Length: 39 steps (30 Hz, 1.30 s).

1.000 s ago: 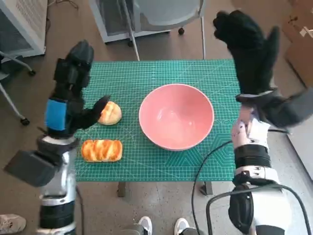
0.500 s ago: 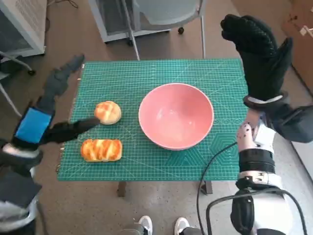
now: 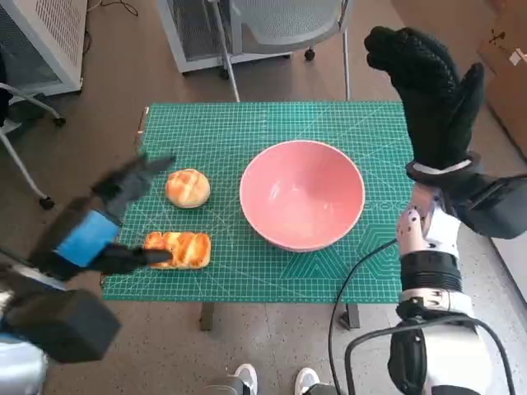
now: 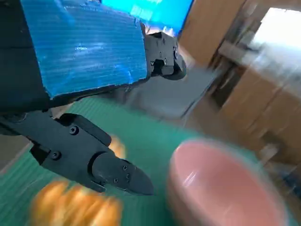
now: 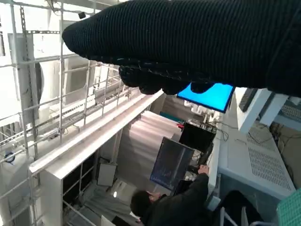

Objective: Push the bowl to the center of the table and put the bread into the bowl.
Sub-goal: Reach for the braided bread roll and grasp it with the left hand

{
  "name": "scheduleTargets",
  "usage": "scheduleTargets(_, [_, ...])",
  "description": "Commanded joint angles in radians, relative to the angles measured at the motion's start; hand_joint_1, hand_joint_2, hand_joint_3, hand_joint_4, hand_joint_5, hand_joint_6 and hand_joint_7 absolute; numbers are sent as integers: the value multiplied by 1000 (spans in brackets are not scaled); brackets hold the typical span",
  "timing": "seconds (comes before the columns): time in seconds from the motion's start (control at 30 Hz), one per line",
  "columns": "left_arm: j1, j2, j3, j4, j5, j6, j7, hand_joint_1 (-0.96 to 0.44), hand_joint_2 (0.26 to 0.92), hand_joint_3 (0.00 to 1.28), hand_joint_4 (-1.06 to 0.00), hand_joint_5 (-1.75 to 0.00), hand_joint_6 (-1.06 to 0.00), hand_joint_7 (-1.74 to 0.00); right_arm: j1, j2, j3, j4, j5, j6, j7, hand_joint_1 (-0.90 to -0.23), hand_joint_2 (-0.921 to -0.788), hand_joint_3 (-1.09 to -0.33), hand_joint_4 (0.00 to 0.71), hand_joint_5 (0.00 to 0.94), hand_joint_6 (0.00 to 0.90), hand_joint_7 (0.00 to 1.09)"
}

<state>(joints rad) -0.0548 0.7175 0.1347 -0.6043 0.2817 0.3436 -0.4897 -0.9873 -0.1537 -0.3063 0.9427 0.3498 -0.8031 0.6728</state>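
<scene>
bowl centred, bread not yet in

head view: my left hand [image 3: 107,226] is coming down well above the table's near left edge, fingers spread and holding nothing, a fingertip high over the long loaf [image 3: 177,249], placed, i judge, to take bread. the round bun [image 3: 188,188] lies beside the pink bowl [image 3: 302,194], which sits mid-mat with nothing in it. my right hand [image 3: 428,90] is raised clear, open.

left wrist view: blurred; my fingers [image 4: 94,160] are apart over the loaf, bowl beyond.

right wrist view: the glove, a seated person [image 5: 174,205], racks and screens.
</scene>
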Motion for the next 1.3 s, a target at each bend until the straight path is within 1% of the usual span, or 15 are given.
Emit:
scheduleTargets(0.03, [14,34,-53,1,71,63,-31,-176,730,1,-207,-1,-273,-73,18,8,4,7,9,21,-2,-631,-921,-722,309,4,455,22])
scheduleTargets(0.13, [15,39,-88,18,110,81,-38,-173,728,0,-208,0,-288,-53,18,10,3,7,16,25,6,-634,-921,-722,309,3,459,22])
scheduleTargets(0.47, [8,39,-183,92,204,89,-50,-147,726,0,-209,0,-319,-30,22,14,1,5,28,26,19,-636,-921,-723,310,2,462,19])
scheduleTargets(0.67, [-27,32,-237,155,250,112,-67,-133,731,2,-203,0,-336,-24,27,13,0,3,37,27,29,-636,-921,-725,310,2,463,16])
scheduleTargets(1.0, [-118,-14,-358,365,356,152,-52,-93,745,5,-214,-4,-377,-20,36,8,-3,5,49,23,42,-636,-921,-723,311,2,467,15])
scheduleTargets(1.07, [-134,-24,-380,408,375,158,-48,-84,747,5,-224,-7,-388,-21,38,8,-3,3,48,21,41,-635,-921,-723,311,2,468,14])
scheduleTargets(1.23, [-172,-43,-421,508,412,160,-39,-36,759,7,-296,-24,-452,-35,42,6,-2,-1,47,20,40,-632,-921,-723,311,1,468,13])
scheduleTargets(1.27, [-184,-46,-431,535,422,155,-31,-17,766,7,-323,-20,-478,-33,42,5,-3,-2,48,21,41,-633,-921,-723,311,1,468,12])
scheduleTargets(1.3, [-192,-48,-438,554,430,152,-25,15,779,8,-391,-24,-536,-40,43,4,-4,-3,49,22,41,-635,-921,-721,311,1,468,12])
